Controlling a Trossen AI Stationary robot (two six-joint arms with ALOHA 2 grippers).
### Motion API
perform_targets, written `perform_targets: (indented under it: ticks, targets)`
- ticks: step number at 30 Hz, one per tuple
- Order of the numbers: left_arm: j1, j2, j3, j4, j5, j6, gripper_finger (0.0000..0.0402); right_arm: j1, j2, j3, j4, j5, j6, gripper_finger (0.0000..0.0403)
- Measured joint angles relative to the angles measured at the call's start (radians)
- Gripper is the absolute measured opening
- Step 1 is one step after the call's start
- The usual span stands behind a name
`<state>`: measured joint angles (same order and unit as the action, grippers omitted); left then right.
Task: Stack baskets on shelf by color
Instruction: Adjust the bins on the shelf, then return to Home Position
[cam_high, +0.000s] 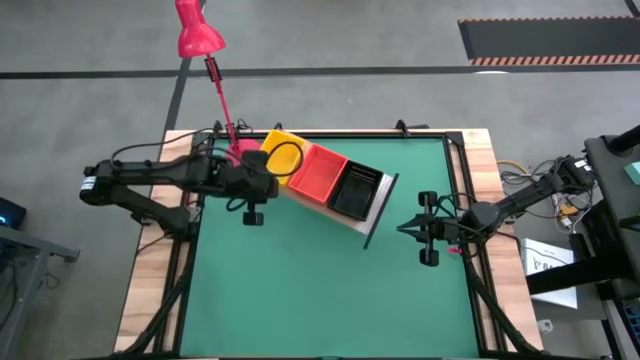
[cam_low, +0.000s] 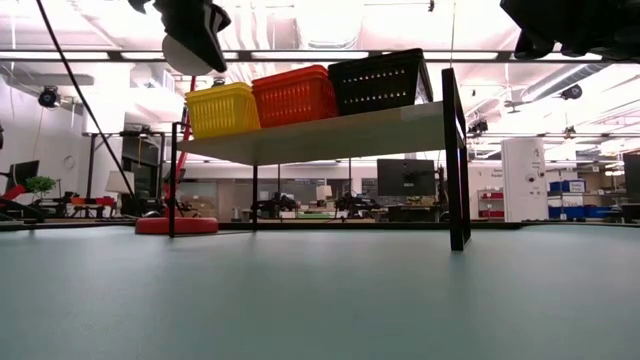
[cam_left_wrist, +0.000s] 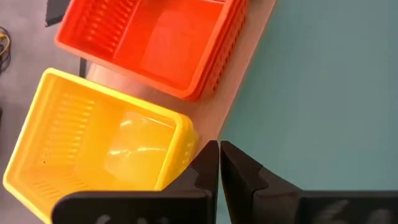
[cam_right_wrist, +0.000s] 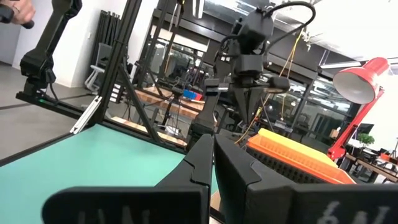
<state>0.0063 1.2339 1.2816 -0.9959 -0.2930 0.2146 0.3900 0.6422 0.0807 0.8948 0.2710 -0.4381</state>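
Observation:
Three stacks of baskets stand side by side on the light-wood shelf (cam_high: 372, 212): yellow (cam_high: 283, 157), red-orange (cam_high: 318, 173) and black (cam_high: 356, 190). In the low view they sit on the raised plank (cam_low: 330, 135) in the same order. My left gripper (cam_high: 272, 186) is shut and empty, above the shelf's near edge by the yellow stack (cam_left_wrist: 106, 149). My right gripper (cam_high: 403, 229) is shut and empty, over the mat to the right of the shelf.
A red desk lamp (cam_high: 197, 32) stands at the table's far left, its base (cam_low: 176, 225) beside the shelf's left end. The green mat (cam_high: 330, 290) stretches toward the near edge. Wooden table borders run along both sides.

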Motion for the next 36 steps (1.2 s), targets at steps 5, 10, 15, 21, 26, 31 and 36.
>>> perform_targets:
  ticks: [5,10,15,21,26,31,36]
  targets:
    - [0.001,0.001,-0.034,-0.001,-0.001,0.000,0.0000,0.000,0.000,0.000,0.000,0.000,0.000,0.0009]
    - [0.001,0.001,-0.061,-0.002,-0.053,0.000,0.0000,0.000,0.000,0.000,0.000,0.000,0.000,0.0009]
    - [0.000,-0.017,-0.058,0.016,-0.007,0.001,0.0000,0.000,0.000,0.000,-0.001,0.000,0.000,0.0009]
    - [-0.002,-0.152,-0.182,0.277,0.313,0.002,0.0000,0.000,0.000,0.000,-0.007,0.000,-0.002,0.0009]
    - [-0.006,-0.315,-0.374,0.501,0.346,0.005,0.0000,0.000,0.000,0.000,-0.007,0.000,-0.001,0.0009]
    - [-0.006,-0.450,-0.545,0.652,0.345,0.009,0.0000,-0.002,0.000,0.000,-0.008,0.017,-0.010,0.0009]
    - [-0.006,-0.548,-0.661,0.750,0.344,0.052,0.0000,-0.020,-0.001,0.000,0.003,0.050,-0.029,0.0009]
